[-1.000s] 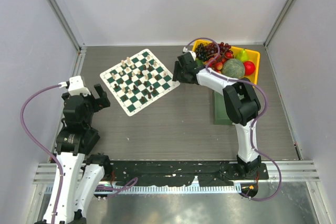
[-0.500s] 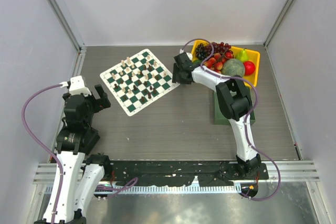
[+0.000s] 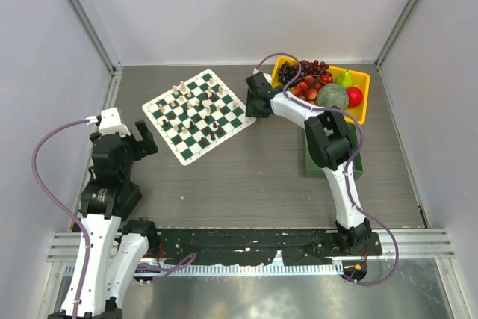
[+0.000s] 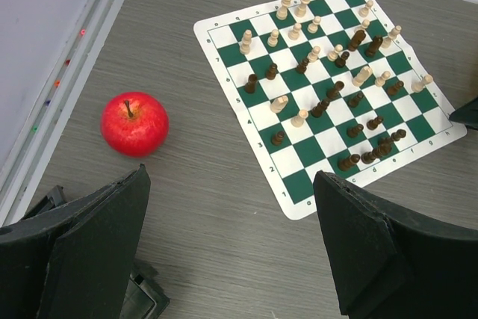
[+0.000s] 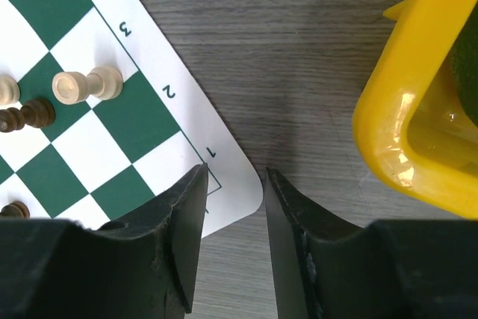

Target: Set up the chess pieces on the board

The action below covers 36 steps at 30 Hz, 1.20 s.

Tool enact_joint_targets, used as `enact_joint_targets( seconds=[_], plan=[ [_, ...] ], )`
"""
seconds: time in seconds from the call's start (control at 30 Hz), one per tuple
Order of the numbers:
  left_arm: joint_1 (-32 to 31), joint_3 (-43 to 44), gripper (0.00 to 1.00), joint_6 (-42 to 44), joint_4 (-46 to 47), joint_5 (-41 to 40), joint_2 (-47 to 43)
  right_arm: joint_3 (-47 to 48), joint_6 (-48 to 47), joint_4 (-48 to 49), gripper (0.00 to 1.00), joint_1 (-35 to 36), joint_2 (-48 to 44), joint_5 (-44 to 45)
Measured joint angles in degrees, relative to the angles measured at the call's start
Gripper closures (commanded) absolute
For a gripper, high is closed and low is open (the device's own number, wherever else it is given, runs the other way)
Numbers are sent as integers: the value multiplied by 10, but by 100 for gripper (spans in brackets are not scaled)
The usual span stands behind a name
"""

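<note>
Chess pieces stand scattered on the board, at 11 o'clock on the table. Right gripper is over its 3 o'clock corner, jaws narrowly apart, holding nothing. Left gripper, at 8 o'clock, is wide open and empty.

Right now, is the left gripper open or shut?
Open. The left gripper has its fingers wide apart, with nothing held between them.

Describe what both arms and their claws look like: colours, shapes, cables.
The left arm and right arm have white links and black joint housings. A purple cable loops alongside each, from wrist to base. The left claw and right claw are matt black, each with two broad, wedge-shaped fingers. No markings are visible.
</note>
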Motion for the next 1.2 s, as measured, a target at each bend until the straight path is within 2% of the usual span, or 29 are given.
enact_joint_targets(
  seconds=[0.2,0.3,0.33,0.43,0.53,0.7,0.77,1.2],
  plan=[
    [0,0,1,0,0,0,3,-2,-4,0,68,0,0,-1],
    [0,0,1,0,-1,0,5,-3,-4,0,69,0,0,-1],
    [0,0,1,0,-1,0,6,-4,-4,0,73,0,0,-1],
    [0,0,1,0,-2,0,7,-5,-6,0,75,0,0,-1],
    [0,0,1,0,-3,0,7,-5,-7,1,83,0,0,-1],
    [0,0,1,0,-3,0,7,-5,-9,5,88,3,0,-2],
    [0,0,1,0,-3,0,7,-6,-10,5,95,4,0,-2],
    [0,0,1,0,-8,0,15,-77,-33,14,95,11,-47,-11]
  ],
)
